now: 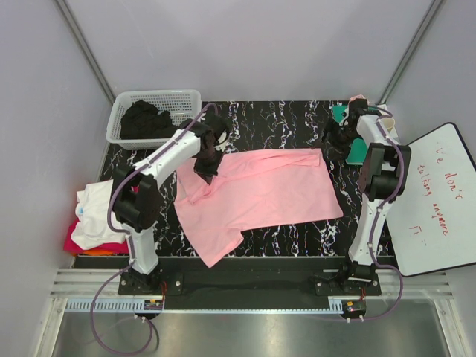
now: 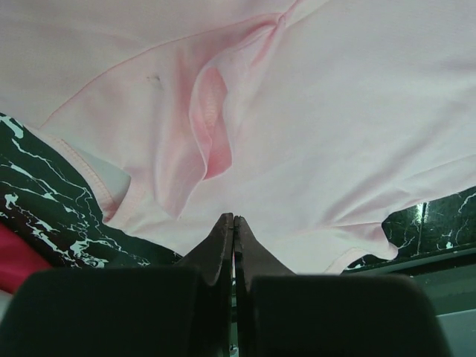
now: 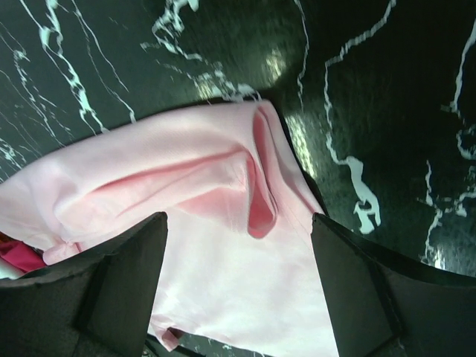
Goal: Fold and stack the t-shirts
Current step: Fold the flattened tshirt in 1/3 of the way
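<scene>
A pink t-shirt (image 1: 260,190) lies spread on the black marble table (image 1: 297,123), with a sleeve hanging toward the front edge. My left gripper (image 1: 207,169) is over the shirt's left part near the collar. In the left wrist view its jaws (image 2: 233,218) are pressed shut with no cloth showing between them, just above the pink cloth (image 2: 320,126). My right gripper (image 1: 337,146) is at the shirt's far right corner. In the right wrist view it (image 3: 238,219) is open wide over that folded corner (image 3: 223,186).
A white basket (image 1: 186,97) holding dark clothes stands at the back left. A stack with a white shirt (image 1: 93,212) on red ones sits at the left edge. A teal item (image 1: 357,152) lies behind the right arm. A whiteboard (image 1: 439,201) lies at the right.
</scene>
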`<state>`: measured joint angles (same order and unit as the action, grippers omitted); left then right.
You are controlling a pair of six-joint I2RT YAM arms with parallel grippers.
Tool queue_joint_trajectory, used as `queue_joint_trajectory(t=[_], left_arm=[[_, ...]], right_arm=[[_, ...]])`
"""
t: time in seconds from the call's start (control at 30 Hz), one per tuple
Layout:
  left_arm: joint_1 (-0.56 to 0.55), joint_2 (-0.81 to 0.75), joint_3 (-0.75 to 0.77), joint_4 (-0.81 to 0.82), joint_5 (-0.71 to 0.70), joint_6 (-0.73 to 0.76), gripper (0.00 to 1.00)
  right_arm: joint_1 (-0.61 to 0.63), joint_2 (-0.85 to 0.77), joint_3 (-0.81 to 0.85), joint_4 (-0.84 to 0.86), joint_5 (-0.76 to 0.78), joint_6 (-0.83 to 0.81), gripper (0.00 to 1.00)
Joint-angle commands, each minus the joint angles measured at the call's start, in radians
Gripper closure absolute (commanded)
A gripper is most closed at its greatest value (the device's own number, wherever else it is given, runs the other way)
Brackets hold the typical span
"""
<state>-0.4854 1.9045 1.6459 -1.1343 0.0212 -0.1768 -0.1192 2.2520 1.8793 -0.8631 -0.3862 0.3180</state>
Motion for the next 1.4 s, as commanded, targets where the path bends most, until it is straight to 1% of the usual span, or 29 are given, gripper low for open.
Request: queue_joint_trajectory(t=[0.0,0.07,0.13,0.23,0.27,0.4,0.47,0.57,0.73,0.93,1.07,1.1,1.17,1.37], left_arm=[[-0.013,-0.012,-0.043,-0.002,-0.003,-0.027,1.00],[-0.012,-0.002,-0.043,0.028,-0.050,-0.041,1.00],[-0.007,0.031,-0.012,0.057,-0.092,-0.046,1.00],[0.013,0.126,0.101,0.059,-0.105,-0.055,1.00],[0.024,0.152,0.168,0.056,-0.115,-0.059,1.00],[0.034,0.296,0.317,0.030,-0.107,-0.052,1.00],[0.034,0.341,0.382,0.016,-0.099,-0.047,1.00],[0.034,0.412,0.413,0.001,-0.089,-0.047,1.00],[0.036,0.415,0.373,0.008,-0.083,-0.049,1.00],[0.036,0.338,0.241,0.034,-0.070,-0.044,1.00],[0.025,0.239,0.146,0.044,-0.070,-0.047,1.00],[0.021,0.222,0.126,0.045,-0.067,-0.049,1.00],[0.008,0.173,0.078,0.047,-0.075,-0.052,1.00],[-0.025,0.074,-0.001,0.038,-0.061,-0.058,1.00]], right_arm=[[-0.004,-0.118,-0.058,0.004,-0.013,-0.010,0.15],[-0.004,-0.130,-0.083,0.004,-0.016,-0.013,0.15],[-0.004,-0.135,-0.094,0.004,-0.020,-0.013,0.15],[-0.004,-0.153,-0.100,0.003,-0.023,-0.016,0.15],[-0.004,-0.163,-0.101,0.004,-0.022,-0.017,0.15],[-0.004,-0.173,-0.106,0.004,-0.023,-0.019,0.15],[-0.004,-0.173,-0.106,0.004,-0.034,-0.019,0.15],[-0.004,-0.173,-0.106,0.004,-0.034,-0.020,0.15],[-0.004,-0.181,-0.106,0.003,-0.033,-0.023,0.15],[-0.004,-0.163,-0.095,0.006,-0.036,-0.022,0.15],[-0.004,-0.146,-0.080,0.004,-0.046,-0.019,0.11],[-0.004,-0.140,-0.072,0.006,-0.049,-0.019,0.06],[-0.004,-0.128,-0.065,0.004,-0.059,-0.019,0.00],[-0.004,-0.103,-0.029,0.004,-0.082,-0.014,0.00]])
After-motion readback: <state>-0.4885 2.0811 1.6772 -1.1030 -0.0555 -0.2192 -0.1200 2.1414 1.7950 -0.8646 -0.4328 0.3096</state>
